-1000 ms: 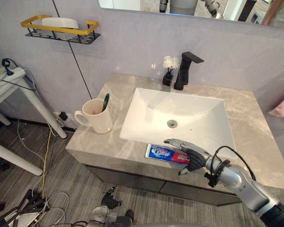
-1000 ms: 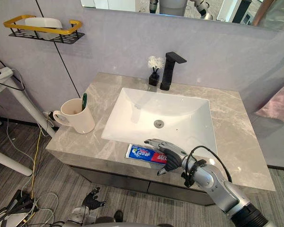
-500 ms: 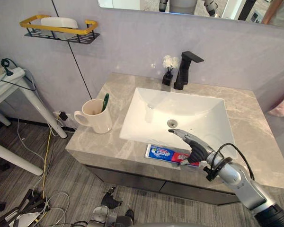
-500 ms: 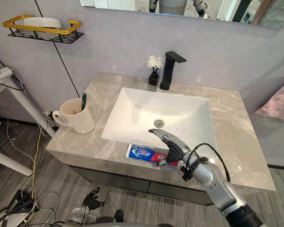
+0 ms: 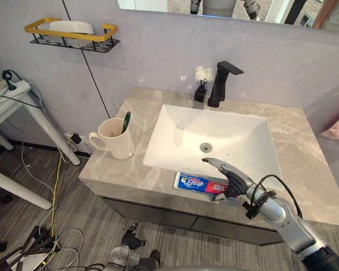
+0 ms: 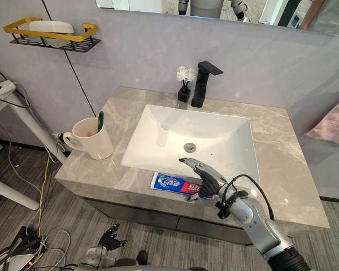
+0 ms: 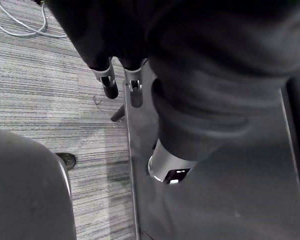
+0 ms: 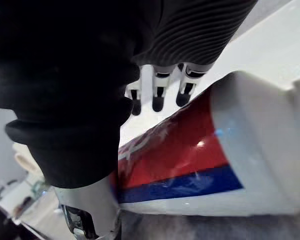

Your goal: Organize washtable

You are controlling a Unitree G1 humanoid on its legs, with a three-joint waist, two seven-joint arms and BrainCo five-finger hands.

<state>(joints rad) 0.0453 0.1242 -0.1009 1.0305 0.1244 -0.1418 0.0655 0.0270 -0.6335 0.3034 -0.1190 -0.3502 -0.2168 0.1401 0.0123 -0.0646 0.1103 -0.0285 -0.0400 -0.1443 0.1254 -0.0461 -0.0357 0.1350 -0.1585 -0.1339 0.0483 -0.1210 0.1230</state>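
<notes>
Touching toothpaste tube (image 5: 195, 183), outstretched right hand (image 5: 234, 182)

The grey marble counter (image 5: 305, 164) spreads before me, a white basin (image 5: 214, 132) sunk in its middle; to my left of the basin stands a cream mug (image 5: 117, 144) holding a green toothbrush (image 5: 126, 121); a toothpaste tube (image 5: 195, 183) lies flat on the front strip; behind the basin stand a black faucet (image 5: 219, 84) and, just beside it, a small vase of white flowers (image 5: 201, 90).

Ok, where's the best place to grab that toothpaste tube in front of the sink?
Probably pinch the toothpaste tube across its narrow width near the right end, coming from above with the right hand: it lies flat, lengthwise along the counter edge.
</notes>
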